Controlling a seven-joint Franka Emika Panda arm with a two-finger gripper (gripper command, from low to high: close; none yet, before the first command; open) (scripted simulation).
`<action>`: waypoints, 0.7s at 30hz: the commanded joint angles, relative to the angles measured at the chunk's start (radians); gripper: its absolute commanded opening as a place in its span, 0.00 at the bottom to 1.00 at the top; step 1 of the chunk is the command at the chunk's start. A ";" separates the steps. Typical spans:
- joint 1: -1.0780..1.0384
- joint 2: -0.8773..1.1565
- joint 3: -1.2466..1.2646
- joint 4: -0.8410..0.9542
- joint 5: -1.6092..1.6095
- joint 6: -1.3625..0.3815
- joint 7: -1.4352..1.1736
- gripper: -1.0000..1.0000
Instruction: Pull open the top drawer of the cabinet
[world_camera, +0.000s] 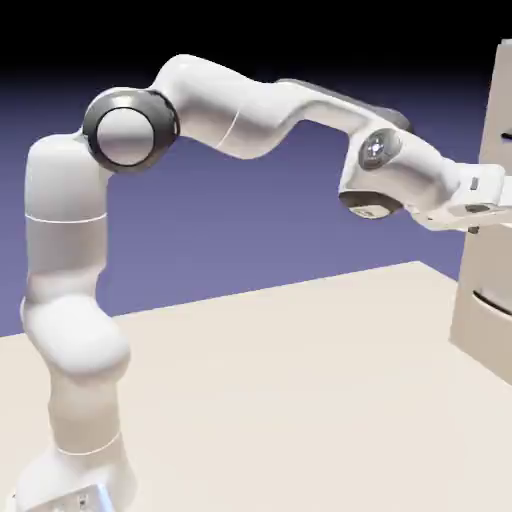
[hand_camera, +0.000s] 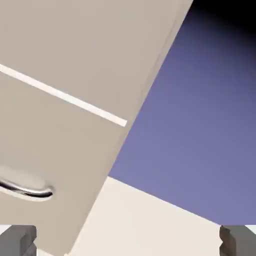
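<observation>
My exterior view is bright: my arm (world_camera: 215, 110) glows so white that its upper curves nearly wash out, with soft grey shading beneath. The bench (world_camera: 270, 400) looks pale and evenly lit, and the backdrop (world_camera: 230, 220) fades from blue-violet into black at the top. In my hand view, the cabinet (hand_camera: 95, 50) is a flat, dull beige, and a curved handle (hand_camera: 27, 191) carries a bright glint beside dark streaks. Edges look fairly crisp there.
</observation>
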 joint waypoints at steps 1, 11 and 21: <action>0.008 0.020 -0.013 0.025 0.031 -0.001 -0.044 0.50; 0.090 0.215 -0.144 0.276 0.345 -0.006 -0.478 0.50; 0.172 0.410 -0.275 0.526 0.658 -0.012 -0.913 0.50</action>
